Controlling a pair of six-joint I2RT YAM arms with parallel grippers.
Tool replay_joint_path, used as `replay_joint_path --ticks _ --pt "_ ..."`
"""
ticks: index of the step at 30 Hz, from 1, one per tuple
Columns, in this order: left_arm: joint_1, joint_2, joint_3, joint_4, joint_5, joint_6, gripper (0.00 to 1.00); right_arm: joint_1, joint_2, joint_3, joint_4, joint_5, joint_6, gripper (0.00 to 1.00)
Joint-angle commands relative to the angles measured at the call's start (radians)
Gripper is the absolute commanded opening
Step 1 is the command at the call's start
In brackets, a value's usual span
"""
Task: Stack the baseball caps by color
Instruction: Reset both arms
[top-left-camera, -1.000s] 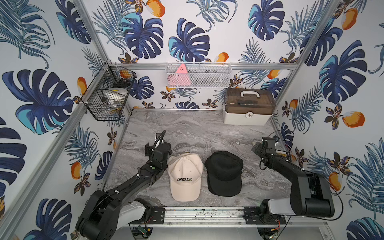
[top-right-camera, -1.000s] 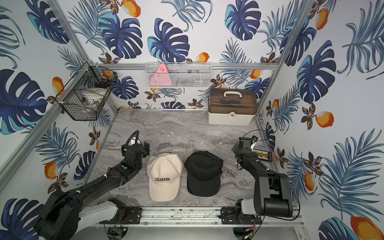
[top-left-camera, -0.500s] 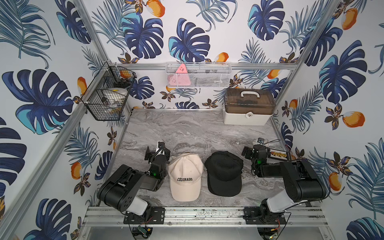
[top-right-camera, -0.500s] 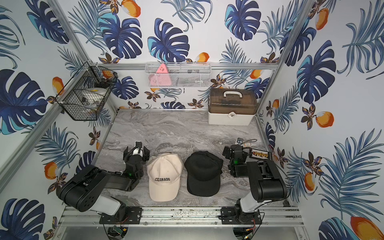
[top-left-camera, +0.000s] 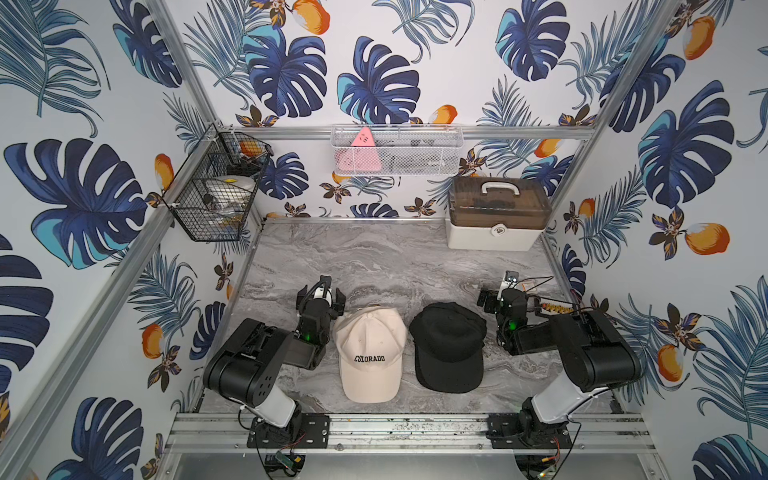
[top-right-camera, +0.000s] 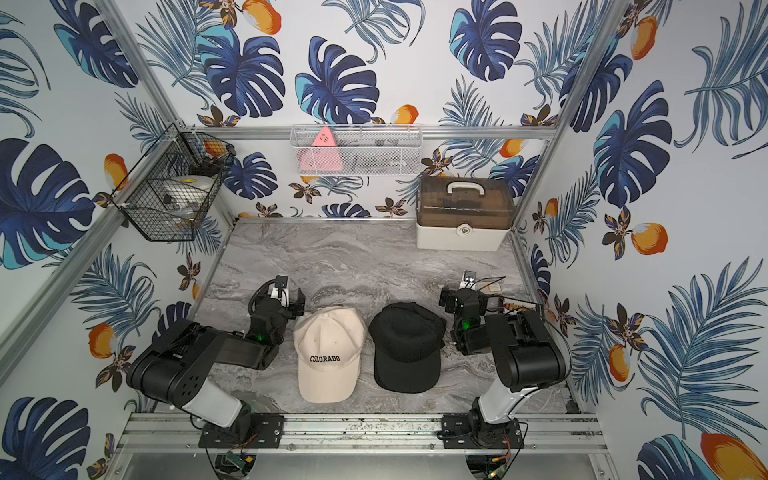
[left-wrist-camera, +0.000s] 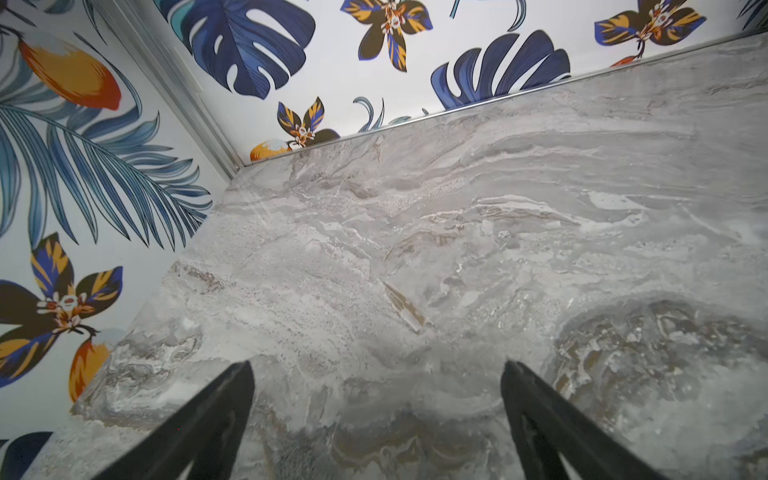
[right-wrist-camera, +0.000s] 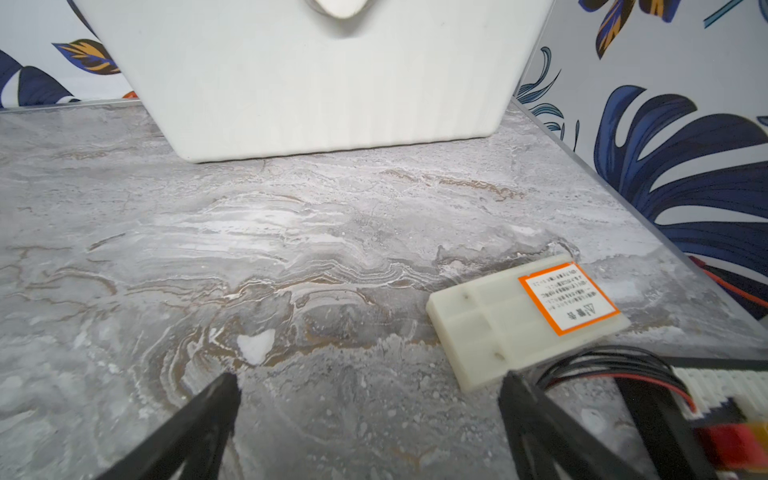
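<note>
We see a cream fabric baseball cap lettered COLORADO (top-left-camera: 370, 353) and a plain black fabric baseball cap (top-left-camera: 449, 349) side by side on the grey marble tabletop (top-left-camera: 374, 257), unmoved. Both arms have folded back low beside them. The left gripper (left-wrist-camera: 378, 368) and right gripper (right-wrist-camera: 370, 380) gape wide, holding nothing.

On the grey marbled tabletop (top-left-camera: 374, 257), the cream fabric cap lettered COLORADO (top-left-camera: 369, 353) lies just left of the black fabric cap (top-left-camera: 449, 349), both with their brims toward the front. The left gripper (top-left-camera: 321, 297) sits just left of the cream cap's crown, and the right gripper (top-left-camera: 500, 299) sits just right of the black cap's crown. The white plastic box with a brown lid (top-left-camera: 494, 216) stands behind them in the rear right corner.
</note>
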Motion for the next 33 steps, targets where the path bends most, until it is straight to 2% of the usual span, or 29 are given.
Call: replay_joint_path --ticks 1,2,3,4,8,23,26,29,33 --pt "0.064 0.047 -0.003 0.043 0.074 -0.102 0.98 0.000 0.002 0.005 0.037 0.009 -0.011 1.00" --pt "0.074 0.091 -0.015 0.141 0.072 -0.089 0.98 0.000 0.000 0.006 0.035 0.009 -0.011 1.00" --pt "0.073 0.094 -0.020 0.157 0.063 -0.091 0.98 0.000 0.003 0.005 0.043 0.010 -0.013 1.00" --pt "0.077 0.057 -0.005 0.057 0.075 -0.116 0.98 0.000 0.004 0.004 0.047 0.008 -0.013 1.00" --pt "0.082 0.068 0.033 0.001 0.048 -0.125 0.99 0.000 0.003 0.004 0.044 0.009 -0.012 1.00" --pt "0.082 0.080 0.036 0.022 0.044 -0.118 0.99 0.005 -0.003 -0.002 0.048 0.029 -0.009 1.00" --pt "0.082 0.079 0.036 0.023 0.044 -0.118 0.99 0.033 -0.010 -0.100 0.234 0.049 -0.038 1.00" --pt "0.082 0.079 0.037 0.022 0.044 -0.118 0.99 0.034 0.048 -0.252 0.584 -0.020 -0.056 1.00" --pt "0.082 0.077 0.036 0.018 0.046 -0.120 0.99 0.051 0.020 -0.168 0.399 -0.014 -0.086 1.00"
